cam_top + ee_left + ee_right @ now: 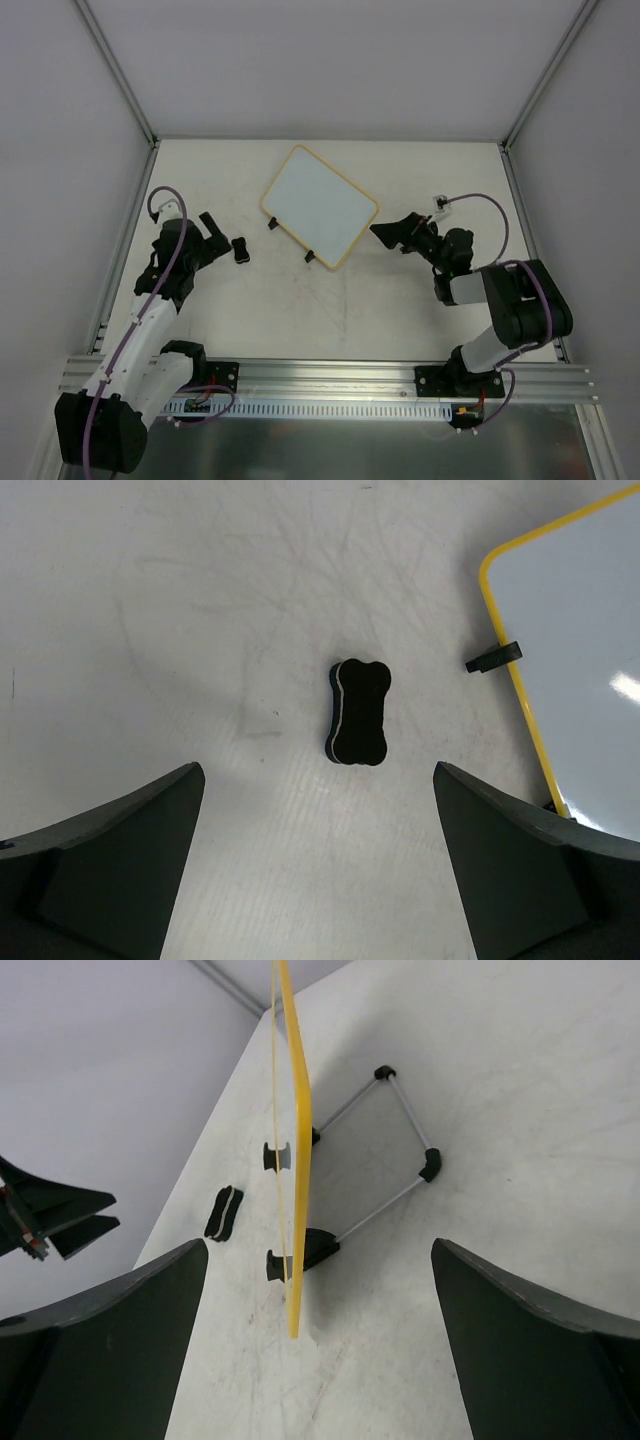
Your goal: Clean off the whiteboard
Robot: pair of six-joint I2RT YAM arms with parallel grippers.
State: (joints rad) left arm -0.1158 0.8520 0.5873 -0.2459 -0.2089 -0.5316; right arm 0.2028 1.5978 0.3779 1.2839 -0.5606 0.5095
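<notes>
The whiteboard has a white face and a yellow-tan frame, with two black clips on its near-left edge. It stands tilted on a wire stand at mid-table. It shows at the right of the left wrist view and edge-on in the right wrist view. A small black bone-shaped eraser lies flat on the table left of the board. My left gripper is open and empty, just short of the eraser, which lies ahead between the fingers. My right gripper is open and empty, close to the board's right corner.
The board's wire stand with black corner joints rests on the table behind the board. White walls with metal posts enclose the table on three sides. An aluminium rail runs along the near edge.
</notes>
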